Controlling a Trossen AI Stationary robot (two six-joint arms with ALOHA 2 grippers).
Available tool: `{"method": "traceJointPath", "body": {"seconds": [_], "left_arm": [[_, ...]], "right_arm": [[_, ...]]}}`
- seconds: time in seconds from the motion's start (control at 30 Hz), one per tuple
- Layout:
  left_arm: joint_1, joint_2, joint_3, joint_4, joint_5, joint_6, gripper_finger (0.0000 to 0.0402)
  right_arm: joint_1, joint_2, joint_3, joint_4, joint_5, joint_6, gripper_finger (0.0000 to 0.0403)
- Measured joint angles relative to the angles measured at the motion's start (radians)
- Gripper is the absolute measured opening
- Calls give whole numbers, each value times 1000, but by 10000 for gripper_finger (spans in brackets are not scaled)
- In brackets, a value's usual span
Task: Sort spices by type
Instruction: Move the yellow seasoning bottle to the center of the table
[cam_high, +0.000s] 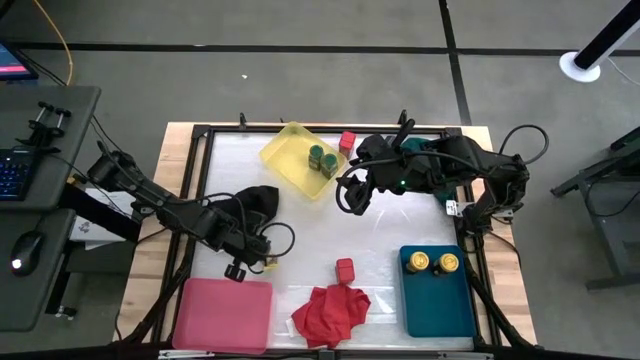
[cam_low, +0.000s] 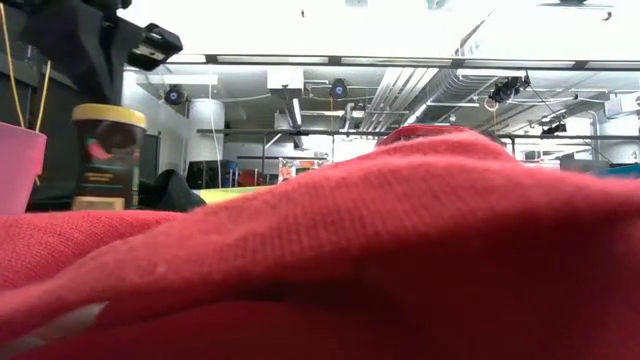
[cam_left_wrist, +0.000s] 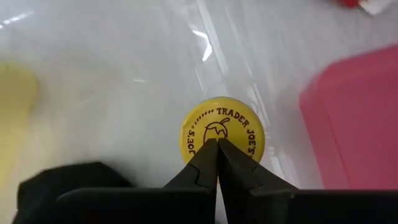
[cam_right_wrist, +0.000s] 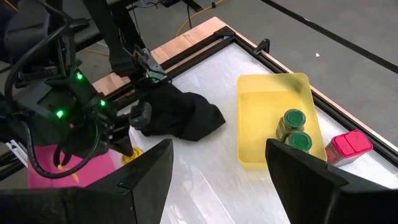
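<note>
Jaws of left gripper (cam_left_wrist: 217, 149) together over yellow-lidded jar (cam_left_wrist: 222, 128), seemingly touching; right gripper (cam_right_wrist: 217, 165) apart.

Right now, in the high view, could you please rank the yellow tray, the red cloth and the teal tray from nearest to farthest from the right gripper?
From the right gripper:
1. Yellow tray, just beside it, toward the table's far edge.
2. Teal tray, at the near right.
3. Red cloth, at the near edge, middle; close to the teal tray's distance, so too close to call.

We see a round yellow jar lid (cam_left_wrist: 222, 134) printed with black lettering and a small fruit drawing, two green-lidded round jars (cam_high: 322, 160) in a flat yellow plastic tray (cam_high: 285, 150), two yellow-lidded jars (cam_high: 431, 263) on a teal tray (cam_high: 438, 305), and a crumpled red cloth (cam_high: 330, 312).
</note>
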Motion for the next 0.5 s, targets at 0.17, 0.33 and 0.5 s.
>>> {"method": "traceJointPath", "body": {"seconds": [0.17,0.33,0.5], "left_arm": [[38,24,-1,80,-10,37,0],[81,70,0,196,-16,82,0],[131,130,0,354,-16,108,0]], "right_arm": [[0,0,0,0,0,3,252],[0,0,0,1,0,4,252],[0,0,0,5,0,4,252]]}}
